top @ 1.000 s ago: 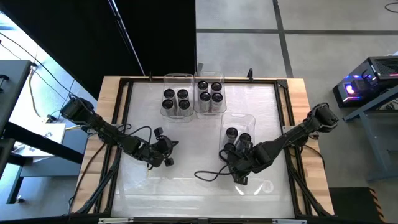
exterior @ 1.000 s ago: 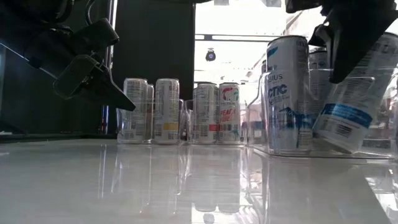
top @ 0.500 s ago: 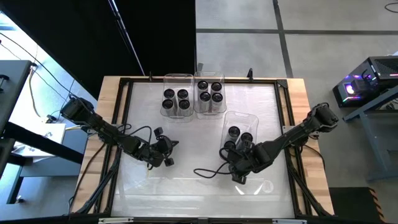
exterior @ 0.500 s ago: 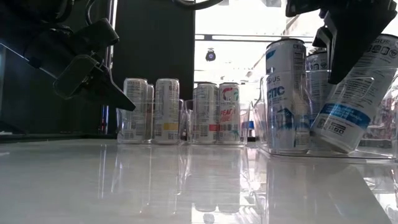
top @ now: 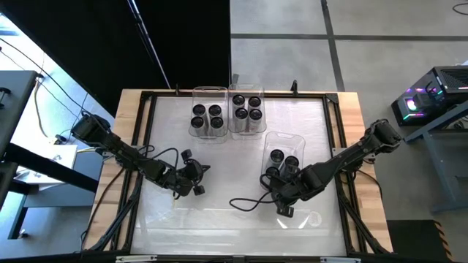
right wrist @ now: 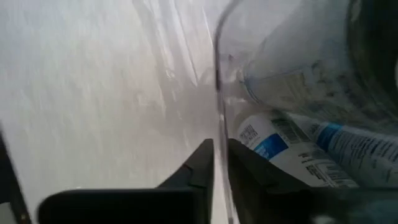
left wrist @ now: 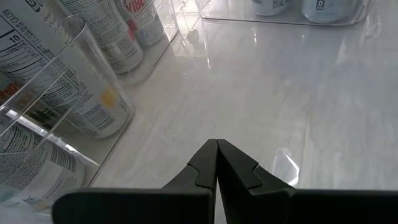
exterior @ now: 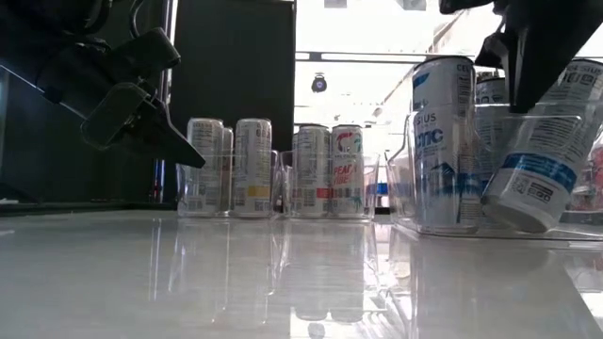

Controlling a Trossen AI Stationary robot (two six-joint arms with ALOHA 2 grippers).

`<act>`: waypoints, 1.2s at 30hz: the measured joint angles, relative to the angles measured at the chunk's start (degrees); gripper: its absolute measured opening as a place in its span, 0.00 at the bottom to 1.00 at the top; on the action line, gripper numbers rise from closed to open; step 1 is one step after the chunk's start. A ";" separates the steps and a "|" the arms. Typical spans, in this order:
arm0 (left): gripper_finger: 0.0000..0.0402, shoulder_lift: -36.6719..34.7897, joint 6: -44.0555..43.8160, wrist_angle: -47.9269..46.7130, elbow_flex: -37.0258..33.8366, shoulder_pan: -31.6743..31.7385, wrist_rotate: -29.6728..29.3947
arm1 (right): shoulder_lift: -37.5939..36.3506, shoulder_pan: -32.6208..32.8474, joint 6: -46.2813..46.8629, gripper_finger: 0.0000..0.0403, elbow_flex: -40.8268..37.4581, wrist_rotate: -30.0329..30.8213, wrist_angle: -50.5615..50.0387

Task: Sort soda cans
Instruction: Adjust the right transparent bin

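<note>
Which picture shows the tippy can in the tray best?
The low view: the leaning can shows side-on, tilted in the near tray beside upright cans. The high view hides most of it under the right arm. The right wrist view shows only its label. The left wrist view misses it.

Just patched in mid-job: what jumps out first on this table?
The right gripper is pinched on the near wall of the clear plastic tray at right, where one silver-and-blue soda can leans tilted among upright ones. Two more clear trays of upright cans stand at the far edge; the left gripper waits shut mid-table.
</note>
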 joint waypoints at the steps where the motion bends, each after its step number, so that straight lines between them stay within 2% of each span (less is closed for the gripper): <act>1: 0.00 0.00 0.00 -0.02 0.00 -0.01 0.00 | -0.18 0.02 -0.45 0.10 0.15 0.10 0.26; 7: 0.00 0.00 0.00 -0.02 0.00 -0.02 0.00 | -0.19 0.02 -3.01 0.27 0.24 0.43 2.00; 11: 0.00 0.00 0.00 -0.02 0.00 0.00 0.00 | -0.19 0.02 -4.80 0.32 0.24 -1.17 2.89; 18: 0.00 0.00 0.00 -0.02 0.00 -0.01 0.00 | -0.27 0.00 -5.39 0.33 0.24 -1.91 3.00; 23: 0.00 0.00 0.00 -0.02 0.00 0.00 0.00 | -2.86 0.15 -5.18 0.33 0.27 -1.36 2.97; 32: 0.00 0.00 0.00 -0.04 0.00 0.00 0.00 | -11.90 2.39 -2.99 0.33 0.35 6.62 1.33; 36: 0.00 0.00 0.00 -0.04 0.00 0.00 0.00 | -16.63 4.36 3.18 0.33 0.35 11.13 -4.98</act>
